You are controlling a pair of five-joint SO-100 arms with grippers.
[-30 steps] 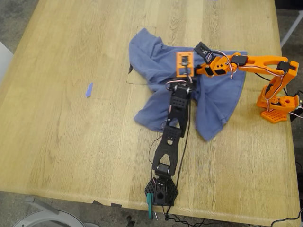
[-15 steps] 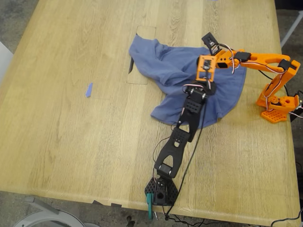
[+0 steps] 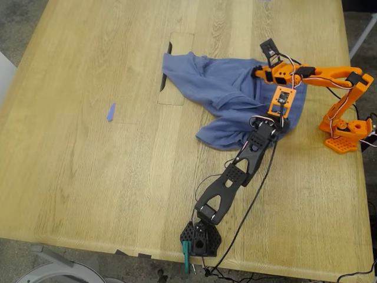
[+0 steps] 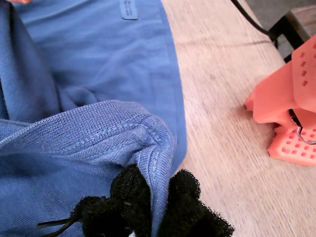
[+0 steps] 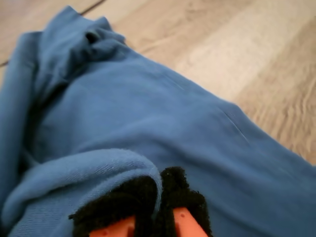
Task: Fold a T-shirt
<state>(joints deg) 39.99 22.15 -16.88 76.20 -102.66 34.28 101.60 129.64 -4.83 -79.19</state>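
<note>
The slate-blue T-shirt (image 3: pixel 227 91) lies bunched on the wooden table, right of centre in the exterior view. A small printed label shows. My first gripper (image 3: pixel 272 125), on the black arm, is shut on a stitched hem of the T-shirt (image 4: pixel 98 133), which passes between its black foam pads (image 4: pixel 185 195). Just above it in the exterior view, my second gripper (image 3: pixel 278 115), on the orange arm, is shut on a rolled edge of the T-shirt (image 5: pixel 148 118) between its pads (image 5: pixel 177 192). Both grippers are close together over the shirt's right part in the exterior view.
A small blue tape scrap (image 3: pixel 111 112) lies towards the exterior view's left. A rectangular outline (image 3: pixel 177 71) marks the table under the shirt's far corner. The orange arm's base (image 3: pixel 344 132) stands at the exterior view's right edge, and the black base (image 3: pixel 200 239) near the front edge.
Both grippers have moved towards the exterior view's right, pulling the held cloth with them. The shirt's lower folds have been drawn over, leaving the cloth more bunched and compact.
</note>
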